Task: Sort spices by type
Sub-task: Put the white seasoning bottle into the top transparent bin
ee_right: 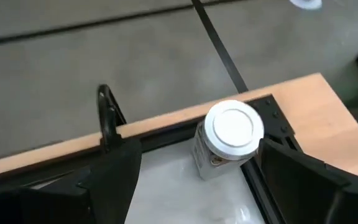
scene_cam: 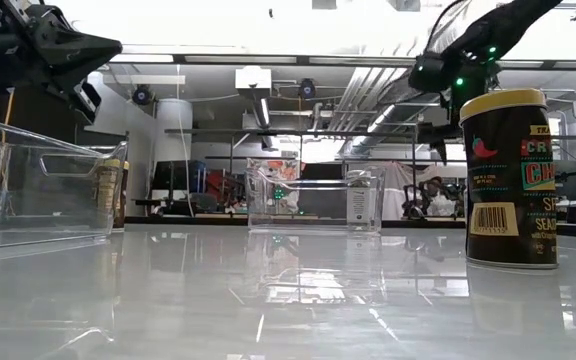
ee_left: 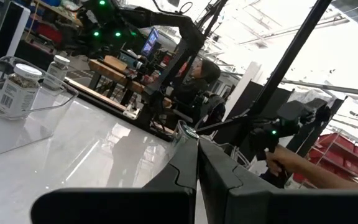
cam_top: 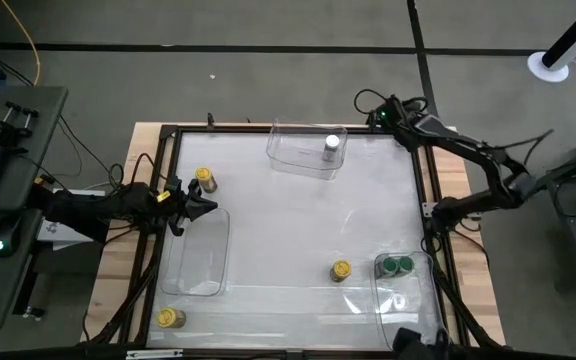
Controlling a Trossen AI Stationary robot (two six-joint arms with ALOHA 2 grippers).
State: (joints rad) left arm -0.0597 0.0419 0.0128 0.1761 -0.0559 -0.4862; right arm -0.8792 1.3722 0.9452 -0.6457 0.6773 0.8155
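Observation:
A white-lidded spice jar (ee_right: 229, 129) stands upright on its base at the table's far right corner. My right gripper (ee_right: 199, 154) hovers over it, open, one finger on each side and clear of it; in the high view the right gripper (cam_top: 387, 114) hides that jar. Another white-lidded jar (cam_top: 331, 146) stands in the far clear bin (cam_top: 293, 155). Two green-lidded jars (cam_top: 398, 266) sit in the near right bin (cam_top: 408, 305). Yellow-lidded jars stand at the far left (cam_top: 204, 178), near right (cam_top: 340, 270) and near left (cam_top: 171, 318). My left gripper (cam_top: 204, 208) waits shut at the left, above the table.
A third clear bin (cam_top: 200, 255) lies at the left, just under my left gripper. A dark frame (cam_top: 423, 180) rims the white tabletop, with wooden border beyond. The table's middle holds nothing but glare. A person's hand (ee_left: 291, 163) shows in the room beyond the table.

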